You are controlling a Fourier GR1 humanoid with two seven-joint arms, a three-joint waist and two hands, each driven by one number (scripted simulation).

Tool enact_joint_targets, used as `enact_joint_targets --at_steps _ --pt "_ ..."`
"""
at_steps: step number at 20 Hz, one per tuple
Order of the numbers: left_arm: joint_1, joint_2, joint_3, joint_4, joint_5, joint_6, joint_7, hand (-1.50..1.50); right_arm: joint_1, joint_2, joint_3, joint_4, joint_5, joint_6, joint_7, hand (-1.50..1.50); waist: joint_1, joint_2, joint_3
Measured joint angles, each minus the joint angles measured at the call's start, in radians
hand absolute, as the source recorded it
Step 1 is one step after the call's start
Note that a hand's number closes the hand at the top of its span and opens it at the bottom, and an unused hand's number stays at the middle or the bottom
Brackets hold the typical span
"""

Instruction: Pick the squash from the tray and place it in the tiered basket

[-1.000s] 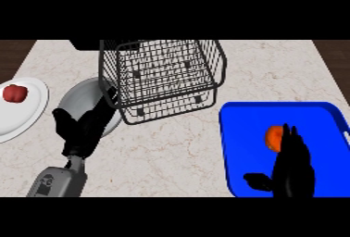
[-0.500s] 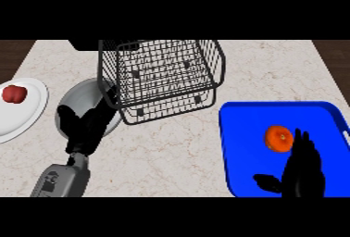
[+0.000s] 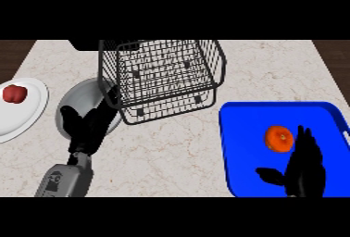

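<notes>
Head view: blue tray (image 3: pixel 239 139) holds orange squash (image 3: pixel 279 138).

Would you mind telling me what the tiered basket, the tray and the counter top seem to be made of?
The tiered basket looks like thin black wire, probably coated metal: an open grid you see through. The tray looks like glossy blue plastic, one even colour with a raised rounded rim. The counter top looks like pale veined stone, perhaps marble or a laminate copy.

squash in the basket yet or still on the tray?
On the tray. The orange squash lies on the blue tray, right hand open beside it; nothing shows inside the wire basket.
</notes>
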Motion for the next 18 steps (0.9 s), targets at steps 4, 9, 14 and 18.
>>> enact_joint_targets --at_steps 4,9,14,18 --pt "0.029 0.000 0.008 -0.042 -0.003 -0.017 0.022 0.00 -0.034 0.004 -0.044 0.056 -0.028 -0.025 -0.040 -1.50 0.001 -0.001 -0.003" --pt "0.026 -0.007 0.021 -0.040 -0.012 -0.033 0.017 0.00 -0.071 -0.002 -0.103 0.127 -0.087 -0.041 -0.097 -1.50 0.000 -0.004 -0.006" --pt "0.034 -0.009 0.030 -0.056 -0.018 -0.040 0.031 0.00 -0.104 -0.006 -0.141 0.197 -0.125 -0.069 -0.150 -1.50 0.000 -0.007 -0.010" --pt "0.021 -0.019 0.030 -0.060 -0.028 -0.029 0.054 0.00 -0.152 -0.014 -0.172 0.294 -0.159 -0.093 -0.212 -1.50 0.001 -0.009 -0.014"
